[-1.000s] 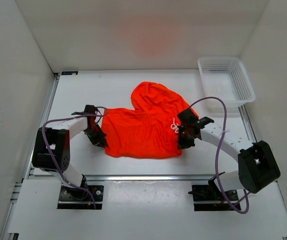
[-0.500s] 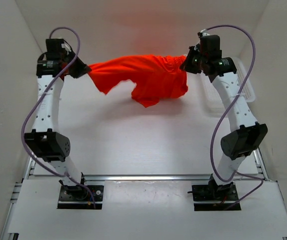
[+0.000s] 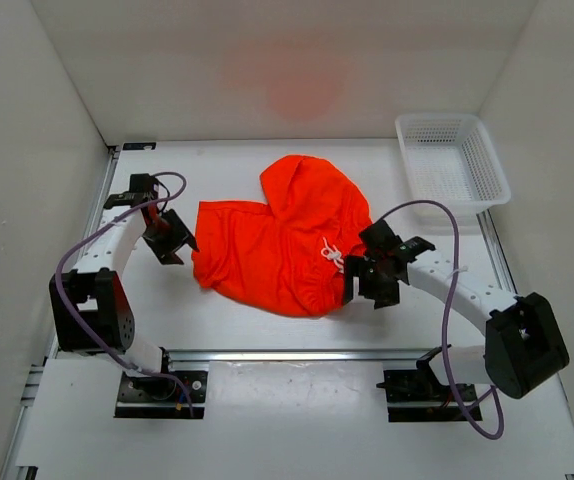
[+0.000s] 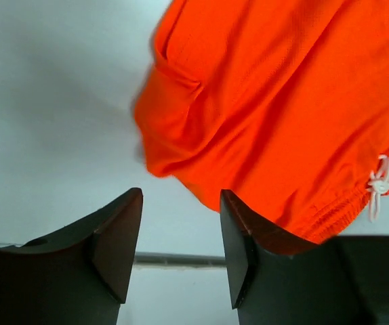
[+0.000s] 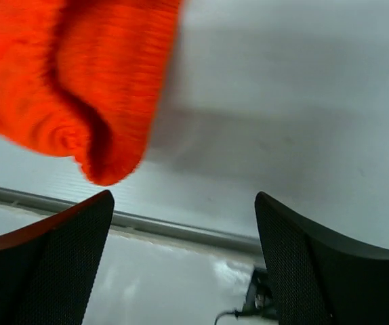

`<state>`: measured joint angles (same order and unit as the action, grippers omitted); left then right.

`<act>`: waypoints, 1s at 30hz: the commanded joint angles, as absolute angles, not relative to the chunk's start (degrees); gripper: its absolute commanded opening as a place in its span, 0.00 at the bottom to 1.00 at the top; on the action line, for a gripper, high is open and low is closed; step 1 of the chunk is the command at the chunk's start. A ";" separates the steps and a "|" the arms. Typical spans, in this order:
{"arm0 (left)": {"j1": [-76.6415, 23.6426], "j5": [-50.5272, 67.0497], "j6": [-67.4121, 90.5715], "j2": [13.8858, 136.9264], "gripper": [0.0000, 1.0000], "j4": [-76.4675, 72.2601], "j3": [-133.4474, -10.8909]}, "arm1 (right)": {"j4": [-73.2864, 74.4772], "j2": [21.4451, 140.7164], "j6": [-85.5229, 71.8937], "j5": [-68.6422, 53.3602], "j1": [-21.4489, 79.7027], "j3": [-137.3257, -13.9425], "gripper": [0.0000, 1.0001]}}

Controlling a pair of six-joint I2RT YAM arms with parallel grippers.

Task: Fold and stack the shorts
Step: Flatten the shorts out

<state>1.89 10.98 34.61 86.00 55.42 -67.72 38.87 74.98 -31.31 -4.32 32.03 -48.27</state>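
Observation:
The orange-red shorts [image 3: 277, 250] lie crumpled on the white table, one leg bulging toward the back, the gathered waistband and white drawstring [image 3: 333, 256] at the right. My left gripper [image 3: 175, 242] hovers open just off the shorts' left edge; in the left wrist view the shorts [image 4: 276, 101] lie beyond the left gripper [image 4: 179, 237], with nothing between its fingers. My right gripper [image 3: 367, 283] stands wide open beside the waistband end. A fold of the shorts [image 5: 66, 81] hangs up and left of the right gripper [image 5: 184, 230], clear of its fingers.
A white mesh basket [image 3: 452, 160] stands at the back right corner. The metal rail [image 3: 287, 354] runs along the table's near edge, close behind both grippers. White walls enclose the table on three sides.
Earlier both grippers held the shorts stretched in the air near the back wall. Now the shorts lie on the table, and both grippers have opened and let go.

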 commanded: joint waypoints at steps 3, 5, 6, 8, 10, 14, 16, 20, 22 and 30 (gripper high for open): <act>2.37 11.25 32.17 83.06 0.62 53.17 -70.74 | 41.65 69.35 -35.42 6.56 31.03 -54.83 0.83; 2.37 10.03 31.65 83.06 0.62 53.79 -73.20 | 41.66 69.35 -34.81 7.38 30.50 -57.99 0.69; 2.37 10.02 31.64 83.06 0.62 54.57 -73.82 | 40.88 71.35 -34.80 7.38 30.50 -60.62 0.62; 2.37 9.49 31.64 83.06 0.62 55.28 -74.36 | 40.09 74.43 -34.28 3.98 30.50 -62.74 0.47; 2.37 9.49 31.64 82.53 0.62 55.28 -74.36 | 37.81 79.79 -34.28 0.46 30.50 -64.07 0.46; 2.37 8.96 31.64 81.47 0.62 55.28 -73.30 | 34.80 89.71 -35.59 -7.20 30.50 -64.60 0.51; 2.37 8.96 31.64 80.86 0.62 55.28 -72.60 | 33.58 91.75 -36.20 -9.39 30.50 -65.13 0.53; 2.37 8.96 31.64 80.24 0.62 55.28 -72.07 | 31.56 92.99 -38.49 -10.63 30.50 -63.38 0.53; 2.37 8.96 31.64 80.24 0.62 55.28 -72.07 | 31.55 92.99 -38.50 -10.63 31.03 -63.37 0.53; 2.37 8.96 31.64 80.24 0.62 55.28 -72.07 | 31.03 94.04 -39.64 -9.58 32.16 -61.70 0.49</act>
